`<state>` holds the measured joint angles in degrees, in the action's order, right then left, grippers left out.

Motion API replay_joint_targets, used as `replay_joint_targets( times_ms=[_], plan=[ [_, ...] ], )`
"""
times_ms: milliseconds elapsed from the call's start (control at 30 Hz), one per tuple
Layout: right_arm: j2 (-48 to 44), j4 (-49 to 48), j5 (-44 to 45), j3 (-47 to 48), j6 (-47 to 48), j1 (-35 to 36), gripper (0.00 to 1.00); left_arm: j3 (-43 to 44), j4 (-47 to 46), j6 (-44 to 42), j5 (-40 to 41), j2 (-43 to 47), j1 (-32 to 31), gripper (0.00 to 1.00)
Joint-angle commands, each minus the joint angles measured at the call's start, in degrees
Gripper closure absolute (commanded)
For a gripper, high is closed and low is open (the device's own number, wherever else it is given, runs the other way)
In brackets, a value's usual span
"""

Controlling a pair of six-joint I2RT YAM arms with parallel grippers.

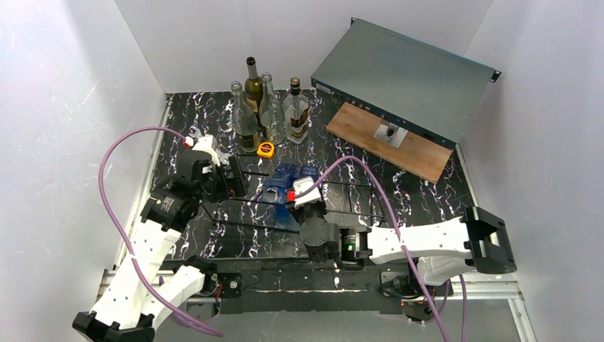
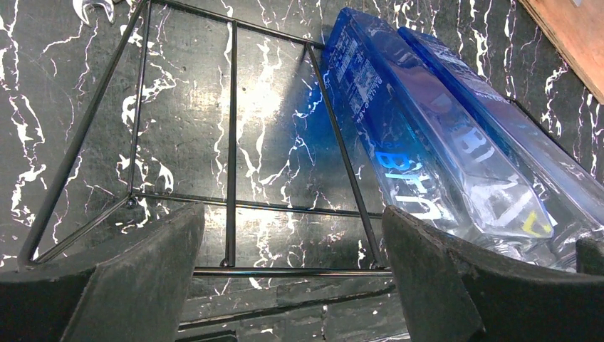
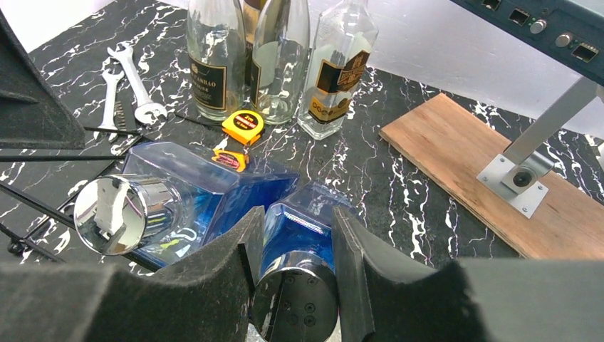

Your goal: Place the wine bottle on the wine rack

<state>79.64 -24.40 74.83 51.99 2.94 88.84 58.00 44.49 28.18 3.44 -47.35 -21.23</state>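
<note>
Two blue glass wine bottles lie side by side on the black wire wine rack (image 1: pixel 256 228). My right gripper (image 3: pixel 298 214) is shut on the chrome-capped neck of the right-hand bottle (image 3: pixel 306 235). The other blue bottle (image 3: pixel 192 185) lies to its left, its chrome cap facing the right wrist camera. My left gripper (image 2: pixel 293 263) hangs open over the rack's rods (image 2: pixel 231 142) at its left end. Nothing is between its fingers, and both blue bottles (image 2: pixel 427 128) lie just to its right. In the top view the left gripper (image 1: pixel 235 178) is left of the bottles (image 1: pixel 279 182).
Several upright bottles (image 1: pixel 267 107) stand at the back of the mat, with a yellow tape measure (image 1: pixel 266 149) in front of them. Wrenches (image 3: pixel 135 85) lie at the back left. A wooden board (image 1: pixel 388 139) and a grey equipment box (image 1: pixel 406 78) fill the back right.
</note>
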Motion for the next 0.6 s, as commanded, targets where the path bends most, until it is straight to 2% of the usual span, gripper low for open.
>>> replay_joint_targets(
  times_ms=[0, 300, 567],
  plan=[
    [0.6, 16.0, -4.7, -3.6, -9.8, 0.5, 0.6, 1.1, 3.2, 0.1, -0.3, 1.1, -0.3, 0.05],
    [-0.9, 21.5, -8.1, 0.7, -10.0, 0.5, 0.28, 2.9, 3.7, -0.4, 0.0, 0.8, -0.3, 0.04],
    [-1.7, 26.2, -10.9, 7.6, -9.5, -0.2, 0.1, 6.1, 4.6, -1.4, 0.6, 0.1, -0.3, 0.02]
  ],
)
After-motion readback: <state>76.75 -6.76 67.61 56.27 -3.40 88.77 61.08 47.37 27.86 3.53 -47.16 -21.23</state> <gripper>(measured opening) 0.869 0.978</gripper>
